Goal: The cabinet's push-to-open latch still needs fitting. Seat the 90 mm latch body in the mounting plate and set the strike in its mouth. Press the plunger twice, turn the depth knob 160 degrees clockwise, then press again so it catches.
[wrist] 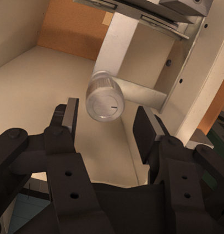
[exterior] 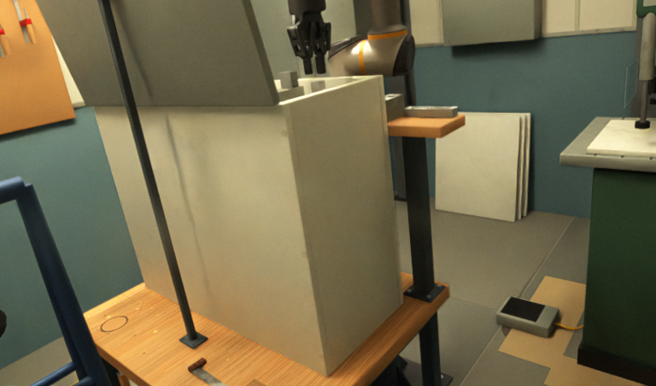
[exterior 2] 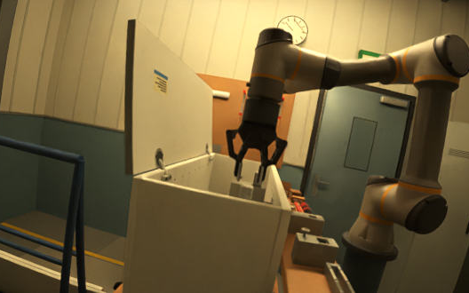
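The knurled metal depth knob (wrist: 104, 100) sticks out from the latch body (wrist: 148, 16), which sits on the mounting plate fixed to the cabinet's (exterior: 253, 211) right wall near its top rim. The knob's index line points to the right in the wrist camera. From the second side camera the latch body (exterior 2: 247, 190) shows as grey blocks just inside the rim. My gripper (wrist: 106, 120) hangs just above the cabinet's open top, directly over the knob, which appears between my fingers. The strike and the plunger are hard to make out. My gripper (exterior 2: 250, 171) is open and holds nothing.
The cabinet's lid (exterior 2: 165, 97) stands raised on the left, propped by a dark rod (exterior: 148, 182). A small wooden shelf (exterior: 425, 125) on a post at the cabinet's right carries a grey metal tray. A blue railing (exterior: 42, 269) stands to the left, a green machine (exterior: 628, 240) to the right.
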Tool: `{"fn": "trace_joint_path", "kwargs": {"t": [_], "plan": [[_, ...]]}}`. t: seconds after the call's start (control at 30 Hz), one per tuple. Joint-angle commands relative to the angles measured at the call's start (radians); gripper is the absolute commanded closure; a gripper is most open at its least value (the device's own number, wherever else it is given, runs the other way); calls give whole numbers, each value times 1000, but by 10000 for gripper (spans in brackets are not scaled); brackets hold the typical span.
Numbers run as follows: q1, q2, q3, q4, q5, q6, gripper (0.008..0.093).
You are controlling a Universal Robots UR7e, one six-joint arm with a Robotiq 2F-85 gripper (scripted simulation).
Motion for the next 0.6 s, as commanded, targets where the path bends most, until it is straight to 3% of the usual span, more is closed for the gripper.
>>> {"fn": "trace_joint_path", "kwargs": {"t": [0.0,0.57], "plan": [[0,-2,-3,2,0,0,534],[0,-44,-131,171,0,0,534]]}}
